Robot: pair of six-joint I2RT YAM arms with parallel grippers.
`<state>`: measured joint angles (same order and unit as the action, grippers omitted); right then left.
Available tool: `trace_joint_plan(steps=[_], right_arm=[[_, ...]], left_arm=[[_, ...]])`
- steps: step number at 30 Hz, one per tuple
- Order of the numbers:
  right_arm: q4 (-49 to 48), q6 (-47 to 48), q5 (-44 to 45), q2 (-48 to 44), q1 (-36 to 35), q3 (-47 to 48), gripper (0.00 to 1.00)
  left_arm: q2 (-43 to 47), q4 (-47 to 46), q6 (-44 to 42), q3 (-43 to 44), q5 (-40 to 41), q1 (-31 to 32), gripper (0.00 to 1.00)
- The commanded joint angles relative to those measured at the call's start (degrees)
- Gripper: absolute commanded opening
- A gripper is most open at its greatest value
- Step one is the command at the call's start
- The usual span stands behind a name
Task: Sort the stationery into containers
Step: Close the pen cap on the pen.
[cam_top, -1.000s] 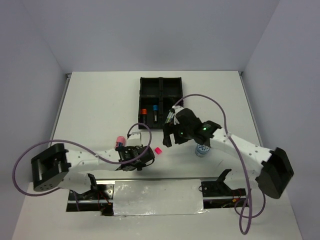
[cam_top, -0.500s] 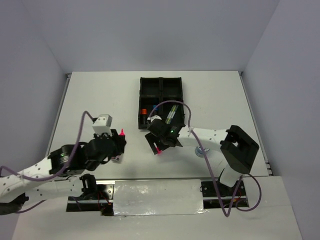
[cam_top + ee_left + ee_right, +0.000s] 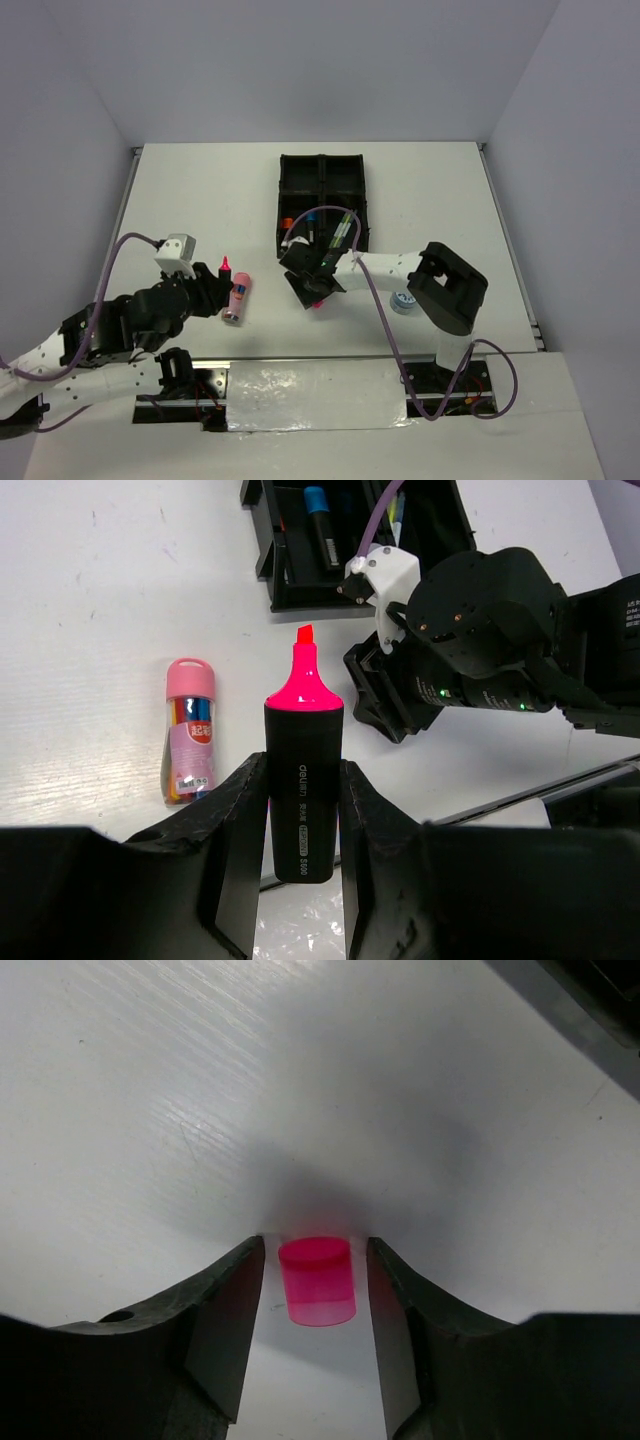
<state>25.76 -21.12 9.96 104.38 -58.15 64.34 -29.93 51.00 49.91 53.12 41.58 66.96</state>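
Shows pens (image 3: pixel 340 228), capped highlighters (image 3: pixel 311 220) in tray (image 3: pixel 320 160); pink tube (image 3: pixel 238 297), roll (image 3: pixel 403 301) unsorted, lower frame. Grips uncapped highlighter (image 3: pixel 303 730) in left claw (image 3: pixel 300 772). Straddles pink cap (image 3: pixel 317 1285) with right claw (image 3: pixel 315 1247), narrowly parted, seemingly not touching.

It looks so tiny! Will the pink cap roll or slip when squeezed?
Probably light and stiff: the cap is small, hard-looking plastic. Being round, it may roll if tipped. Its glossy sides could slip as the right gripper squeezes.
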Motion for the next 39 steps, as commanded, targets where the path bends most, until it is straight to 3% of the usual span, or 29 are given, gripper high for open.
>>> trace_joint_plan(steps=[1,13,26,39], right_arm=[[0.9,-0.4,-0.3,2.0,-0.8,1.6,0.5],[5.2,-2.6,0.6,2.1,-2.0,1.8,0.45],[6.6,-2.7,0.6,1.1,-2.1,-0.4,0.51],[5.7,-2.8,0.4,-1.8,-2.0,-1.5,0.27]], left_arm=[[-1.0,-0.5,-1.3,0.2,0.5,0.3,0.0],[-1.4,-0.7,-1.6,0.1,0.0,0.3,0.0],[-3.3,-1.7,-2.8,0.1,-1.4,0.3,0.0],[-3.6,-1.8,-2.2,0.1,-1.0,0.3,0.0]])
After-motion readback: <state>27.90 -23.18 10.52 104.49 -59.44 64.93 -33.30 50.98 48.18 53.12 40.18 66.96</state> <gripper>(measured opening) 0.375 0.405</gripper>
